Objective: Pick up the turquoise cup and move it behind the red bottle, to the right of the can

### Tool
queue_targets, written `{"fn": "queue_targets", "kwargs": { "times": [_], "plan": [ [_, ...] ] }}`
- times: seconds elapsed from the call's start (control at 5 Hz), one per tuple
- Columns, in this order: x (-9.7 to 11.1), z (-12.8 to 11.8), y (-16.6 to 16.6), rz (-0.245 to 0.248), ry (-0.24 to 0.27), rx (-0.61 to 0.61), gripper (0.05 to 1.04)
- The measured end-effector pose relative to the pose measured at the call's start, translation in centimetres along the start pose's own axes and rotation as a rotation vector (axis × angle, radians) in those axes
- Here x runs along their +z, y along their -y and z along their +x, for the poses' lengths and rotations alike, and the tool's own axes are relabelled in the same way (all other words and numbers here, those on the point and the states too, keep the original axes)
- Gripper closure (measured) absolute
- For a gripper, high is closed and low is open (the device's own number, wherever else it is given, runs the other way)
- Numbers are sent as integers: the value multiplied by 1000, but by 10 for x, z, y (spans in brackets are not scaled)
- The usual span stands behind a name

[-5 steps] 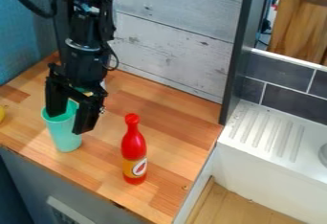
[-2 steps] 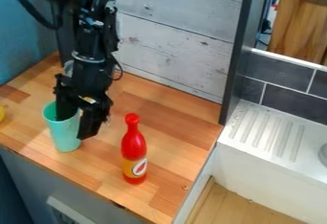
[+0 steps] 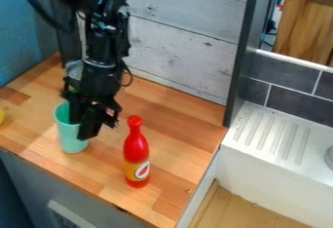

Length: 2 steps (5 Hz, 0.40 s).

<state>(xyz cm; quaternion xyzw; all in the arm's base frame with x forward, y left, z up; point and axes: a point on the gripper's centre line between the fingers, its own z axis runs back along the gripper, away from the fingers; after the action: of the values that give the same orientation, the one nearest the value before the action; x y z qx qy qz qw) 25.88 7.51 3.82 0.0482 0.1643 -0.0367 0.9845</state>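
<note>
At the left of the counter, the black gripper (image 3: 82, 127) hangs down over a turquoise cup (image 3: 69, 139). One finger reaches inside the cup's rim and the other lies against its right outer side, pinching the wall between them. The cup stands nearly upright, its right part partly hidden by the gripper.
A red bottle with a yellow label (image 3: 137, 150) stands upright to the right of the cup. Something yellow (image 3: 2, 115) shows at the left edge. A greyish object (image 3: 74, 70) is behind the arm. Right of the wooden counter (image 3: 185, 139) lies a white sink (image 3: 273, 137).
The gripper has shifted right and its fingers have come together on the cup's wall. The cup has moved slightly to the right with it.
</note>
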Motion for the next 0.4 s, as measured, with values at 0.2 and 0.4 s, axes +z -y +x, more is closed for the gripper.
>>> {"fn": "queue_targets", "kwargs": {
  "times": [0.2,0.4],
  "plan": [
    [2,-4,1,27,-30,2,951],
    [20,-3,-1,38,-30,2,973]
  ]
}}
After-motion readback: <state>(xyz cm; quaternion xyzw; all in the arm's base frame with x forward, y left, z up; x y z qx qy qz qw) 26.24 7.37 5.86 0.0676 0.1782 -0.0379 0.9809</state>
